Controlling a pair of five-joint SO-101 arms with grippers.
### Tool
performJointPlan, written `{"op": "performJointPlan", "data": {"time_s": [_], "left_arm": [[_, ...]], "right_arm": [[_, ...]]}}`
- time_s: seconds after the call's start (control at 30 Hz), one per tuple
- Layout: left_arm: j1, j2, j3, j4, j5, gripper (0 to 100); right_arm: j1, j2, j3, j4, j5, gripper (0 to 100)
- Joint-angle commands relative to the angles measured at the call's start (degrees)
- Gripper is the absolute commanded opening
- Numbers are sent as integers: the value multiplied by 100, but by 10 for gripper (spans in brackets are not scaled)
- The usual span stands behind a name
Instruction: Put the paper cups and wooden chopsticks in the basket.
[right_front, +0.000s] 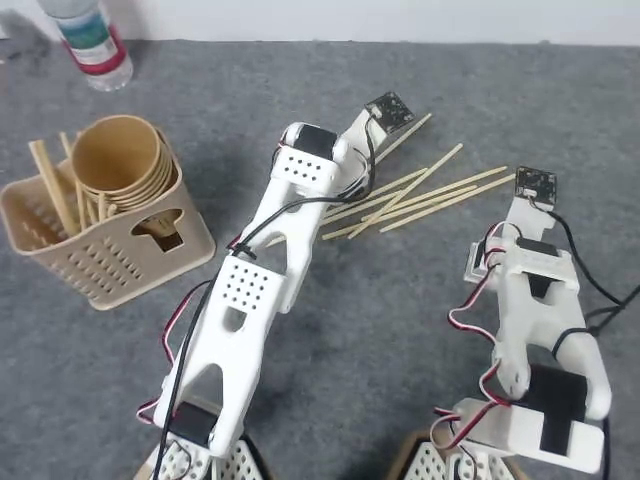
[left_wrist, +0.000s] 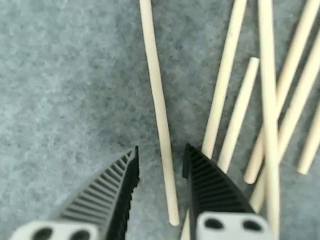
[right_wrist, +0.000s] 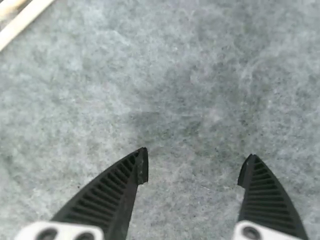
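- My left claw is partly open, its jaws straddling one wooden chopstick with a gap on either side; it holds nothing.
- More loose chopsticks lie just beside that claw, fanned out on the grey mat.
- My right claw gapes wide over the mat and holds nothing.
- The basket, with stacked paper cups inside, stands well away from both claws.

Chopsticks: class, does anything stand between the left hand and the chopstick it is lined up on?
Nothing visible does. The left hand is open, and that chopstick lies between its fingers on the bare mat. Other chopsticks lie close beside it.
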Motion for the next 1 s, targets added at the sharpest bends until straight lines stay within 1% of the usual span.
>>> {"op": "performJointPlan", "data": {"time_s": [0.0,0.1,0.27,0.37,0.5,0.63,0.73,0.83,0.97], "left_arm": [[-53,-35,-13,-123,-53,85],[-44,-9,-4,-70,-387,21],[-44,-9,-4,-44,-404,13],[-44,0,4,35,-598,13],[-53,-62,-40,387,-686,12],[0,-352,-400,1240,-985,10],[-26,-738,-418,1292,-870,9],[-18,-1301,-13,1292,-765,9],[132,-2224,1059,1292,-765,9]], "right_arm": [[-66,-66,-308,66,79,299],[-66,-66,-299,66,79,299],[-66,-66,-299,66,79,299],[-66,-66,-299,66,79,299],[-66,-66,-299,66,79,299],[-66,-66,-299,66,79,299],[-66,-66,-299,57,79,299],[-66,-66,-299,48,79,299],[-66,-66,-299,31,79,299]]}}
